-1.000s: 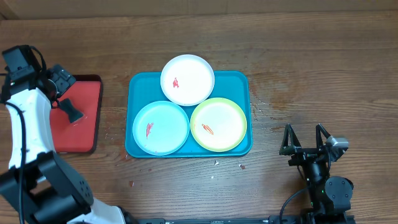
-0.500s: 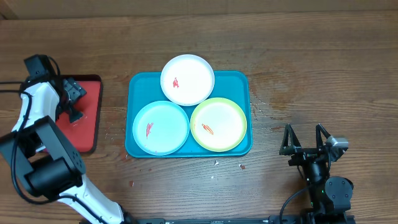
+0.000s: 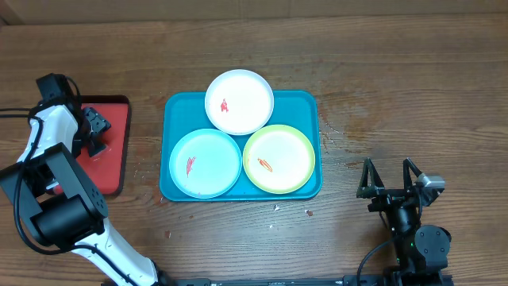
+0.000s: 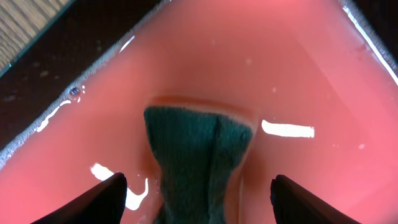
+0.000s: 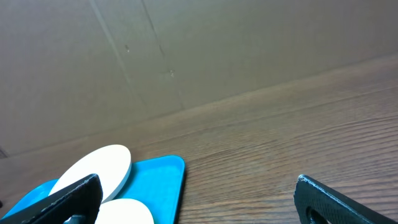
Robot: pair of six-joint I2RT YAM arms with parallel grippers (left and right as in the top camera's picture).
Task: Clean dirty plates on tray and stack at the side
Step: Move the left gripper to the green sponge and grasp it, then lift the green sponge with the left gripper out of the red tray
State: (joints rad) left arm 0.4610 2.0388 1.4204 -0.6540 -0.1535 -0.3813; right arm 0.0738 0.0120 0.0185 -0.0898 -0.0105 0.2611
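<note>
The teal-blue tray (image 3: 305, 103) holds three plates with red smears: a white plate (image 3: 240, 101) at the back, a light blue plate (image 3: 205, 163) front left, a yellow-green plate (image 3: 279, 159) front right. My left gripper (image 3: 95, 133) is open over a red tray (image 3: 111, 163), its fingers (image 4: 198, 198) on either side of a dark green sponge (image 4: 194, 163) lying on it. My right gripper (image 3: 389, 181) is open and empty at the front right, apart from the tray. The right wrist view shows the white plate (image 5: 93, 171) and tray corner (image 5: 168, 177).
The red tray with dark rim lies at the table's left edge. Small crumbs (image 3: 276, 208) lie on the wooden table in front of the teal tray. A cardboard wall (image 5: 186, 50) stands behind the table.
My left arm has swung in over the red tray and lowered around the sponge. The right arm and the plates have not moved.
</note>
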